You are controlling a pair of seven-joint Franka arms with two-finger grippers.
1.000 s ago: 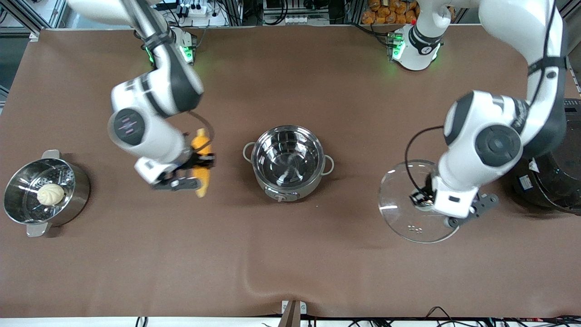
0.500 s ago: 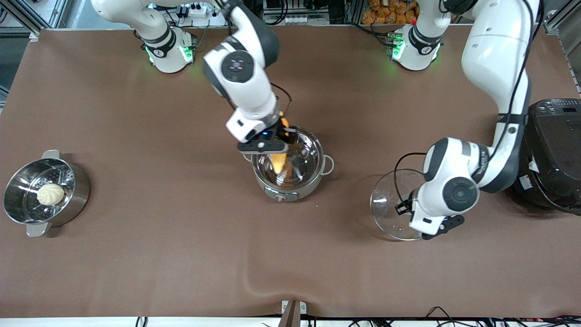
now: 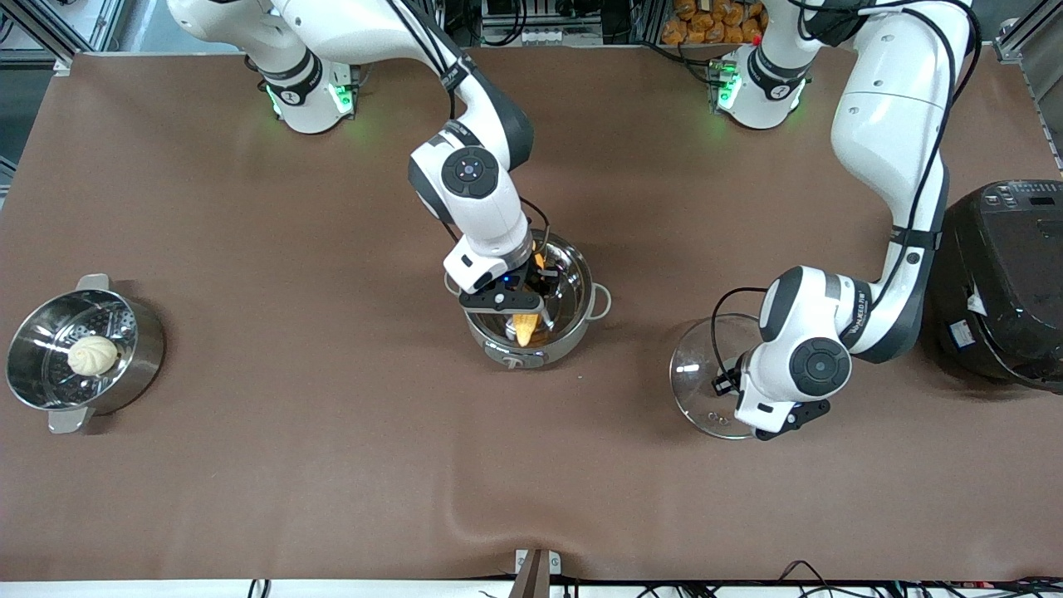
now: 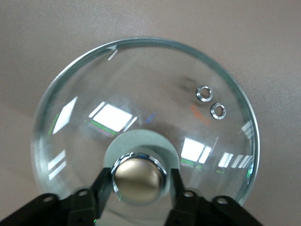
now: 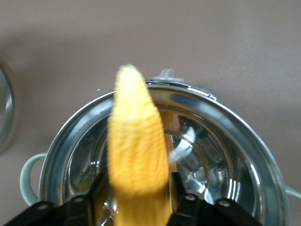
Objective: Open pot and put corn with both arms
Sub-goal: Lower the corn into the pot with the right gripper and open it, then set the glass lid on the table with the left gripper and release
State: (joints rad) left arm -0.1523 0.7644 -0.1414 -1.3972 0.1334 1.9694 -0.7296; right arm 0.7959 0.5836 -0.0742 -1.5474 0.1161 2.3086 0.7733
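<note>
1. The pot (image 3: 528, 301) stands uncovered near the middle of the brown surface (image 3: 332, 465), its control knob turned toward the front camera and a loop handle at each side.
2. The right gripper (image 3: 525, 292) hangs over the open pot, jaws opening around the corn (image 3: 526, 326).
3. The corn is being released at its thick end, with the tapered tip pointing toward the front camera and down into the pot's steel bowl; in the right wrist view the cob (image 5: 137, 150) lies across the pot's mouth (image 5: 235, 136) between the two black fingers (image 5: 96, 193).
4. The left gripper (image 3: 751, 390) is down toward the left arm's end of the surface, jaws opening around the copper-coloured knob (image 4: 138, 180) of the glass lid (image 3: 702, 386).
5. The lid (image 4: 146, 117) sits low at the surface, well apart from the pot; whether its rim is touching the surface cannot be told. Two small vent holes (image 4: 210, 101) show near its edge.
6. A shiny steamer pot (image 3: 124, 365) holding a white bun (image 3: 92, 355) stands at the right arm's end of the surface.
7. A large black cooker (image 3: 1005, 274) stands at the left arm's end, just beside the left arm's elbow.
</note>
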